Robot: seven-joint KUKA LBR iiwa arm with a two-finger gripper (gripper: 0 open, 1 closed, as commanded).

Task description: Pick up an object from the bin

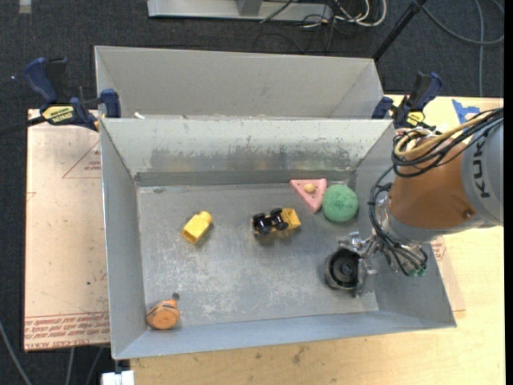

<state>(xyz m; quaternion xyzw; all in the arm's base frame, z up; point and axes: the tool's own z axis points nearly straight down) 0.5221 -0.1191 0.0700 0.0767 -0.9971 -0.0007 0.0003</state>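
Grey bin [240, 295], end effector [346, 271] by right wall, near green ball [340, 202]

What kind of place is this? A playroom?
Probably a robot lab, not a playroom. A robot arm reaches into a grey metal bin holding small things like a green ball and a yellow block, and cables trail over the floor behind.

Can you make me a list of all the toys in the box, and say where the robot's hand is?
bin: grey metal
gripper: low over the floor's right side, nearer the camera than the green ball
green ball: back right
pink triangle: at the back wall, just left of the ball
toy truck: yellow and black, in the middle
yellow block: left of the truck
orange thing: front left corner
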